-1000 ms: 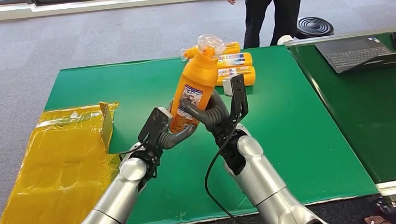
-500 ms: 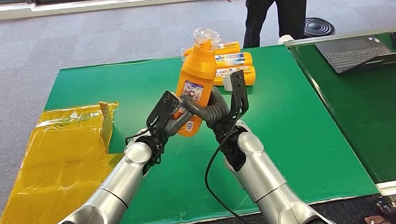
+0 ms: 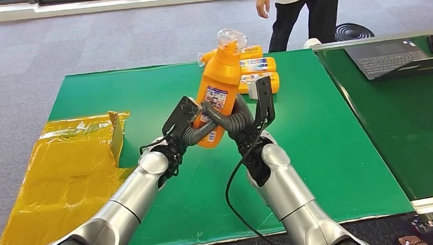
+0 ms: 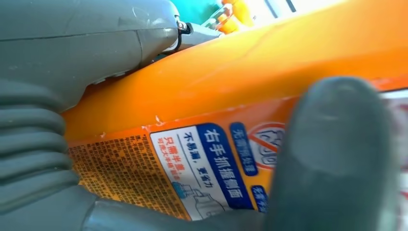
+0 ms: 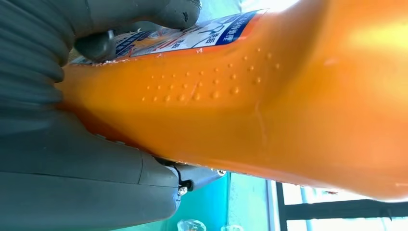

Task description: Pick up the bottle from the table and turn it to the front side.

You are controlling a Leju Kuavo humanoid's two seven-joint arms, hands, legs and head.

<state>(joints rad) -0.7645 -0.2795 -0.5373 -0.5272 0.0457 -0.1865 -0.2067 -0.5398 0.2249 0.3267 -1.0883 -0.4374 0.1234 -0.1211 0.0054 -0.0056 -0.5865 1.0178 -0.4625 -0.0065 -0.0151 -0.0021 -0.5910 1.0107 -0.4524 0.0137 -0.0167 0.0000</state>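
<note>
Bottle held aloft by both hands, mid-turn

Centre frame, the left hand (image 3: 195,132) and right hand (image 3: 234,121) have fingers wrapped round the orange bottle (image 3: 219,91); it now stands straighter and further right above the green tabletop (image 3: 328,132), label turning forward.

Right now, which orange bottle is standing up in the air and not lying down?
The orange bottle gripped between the left robot hand and right robot hand. The other bottles lie on their sides on the green table.
</note>
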